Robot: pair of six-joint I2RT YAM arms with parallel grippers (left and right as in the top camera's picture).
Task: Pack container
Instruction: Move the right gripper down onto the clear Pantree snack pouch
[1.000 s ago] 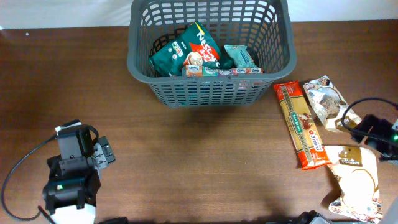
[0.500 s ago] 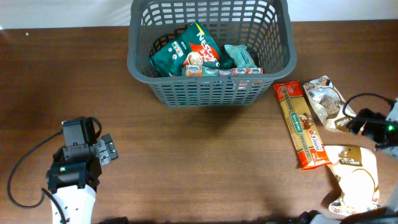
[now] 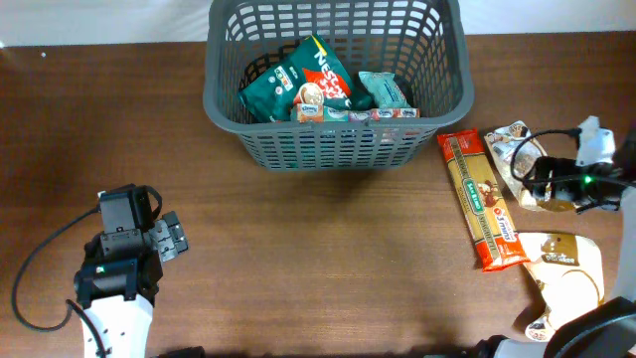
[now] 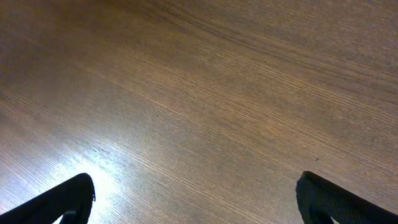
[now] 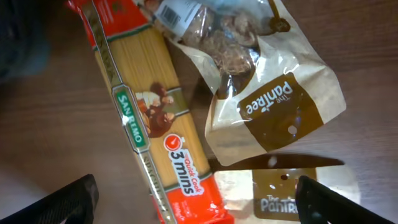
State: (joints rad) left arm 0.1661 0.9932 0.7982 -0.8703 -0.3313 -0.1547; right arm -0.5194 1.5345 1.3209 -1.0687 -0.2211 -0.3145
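Observation:
The dark grey container [image 3: 224,99] stands at the table's back centre and holds a green Nescafe bag [image 3: 298,80], a teal packet [image 3: 383,91] and a small flat pack. An orange spaghetti packet [image 3: 482,199] lies right of it, also in the right wrist view [image 5: 146,112]. A brown-and-white Pantree bag [image 3: 515,154] lies beside it [image 5: 267,93]. A second Pantree bag [image 3: 571,288] lies nearer the front [image 5: 311,193]. My right gripper [image 3: 542,179] is open above these packets [image 5: 196,199], holding nothing. My left gripper [image 3: 171,242] is open over bare table [image 4: 196,199].
The wooden table [image 3: 328,259] runs under everything. Cables trail from both arms. The container's front wall stands between the packets inside and the table's middle.
My right gripper has moved up and left, from beside the lower Pantree bag to over the upper one and the spaghetti. The left arm shifted slightly and then stayed.

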